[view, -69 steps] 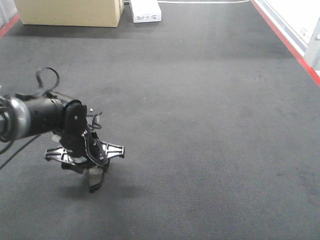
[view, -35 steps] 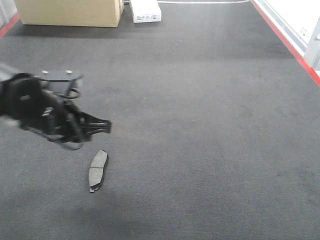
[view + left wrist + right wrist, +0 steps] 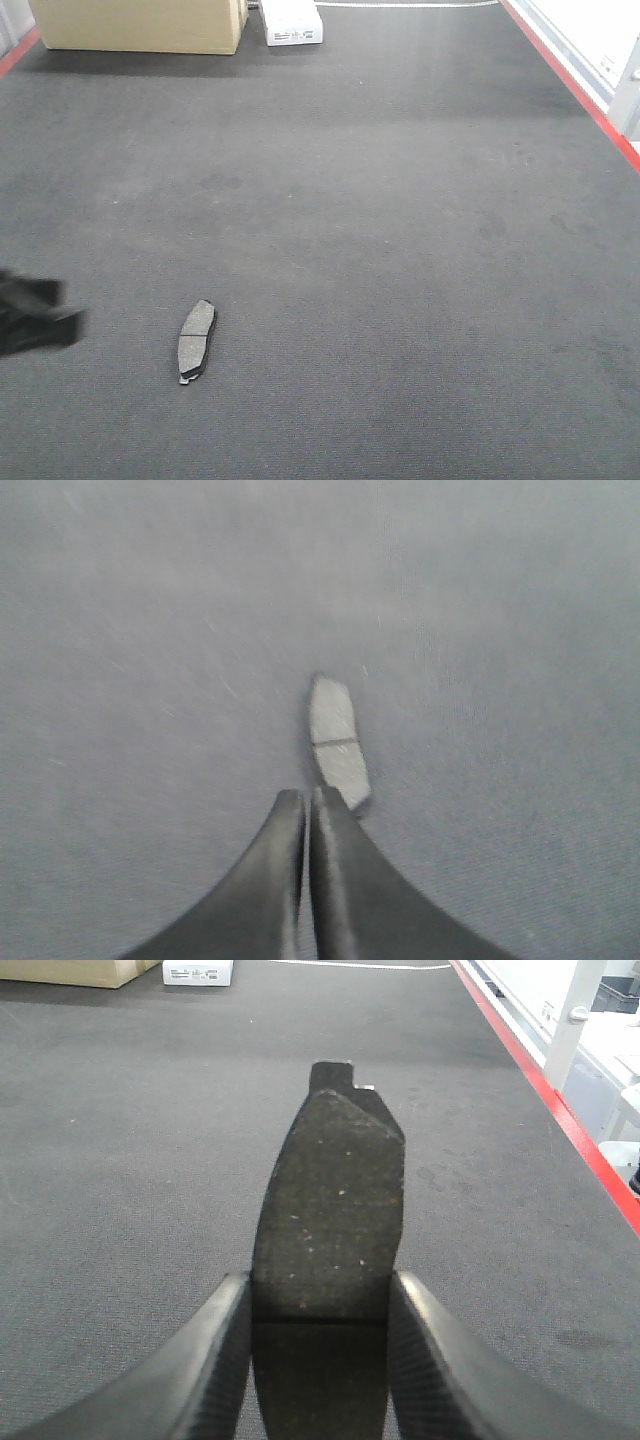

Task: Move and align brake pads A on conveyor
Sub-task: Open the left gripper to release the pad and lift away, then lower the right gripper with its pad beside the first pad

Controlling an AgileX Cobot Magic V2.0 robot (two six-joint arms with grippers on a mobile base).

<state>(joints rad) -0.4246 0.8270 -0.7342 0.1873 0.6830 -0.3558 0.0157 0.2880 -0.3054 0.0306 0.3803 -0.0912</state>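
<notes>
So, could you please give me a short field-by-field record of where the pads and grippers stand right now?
laid brake pad: flat on the conveyor, lower left of the front view, no gripper touching it
held brake pad: clamped between the right gripper fingers, above the belt
left gripper: fingers together, empty, clear of the laid pad
other pads: none in view
far edge: cardboard box, white box

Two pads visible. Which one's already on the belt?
The pad lying flat on the conveyor, just beyond the shut, empty left hand. The other pad is clamped in the right hand.
</notes>
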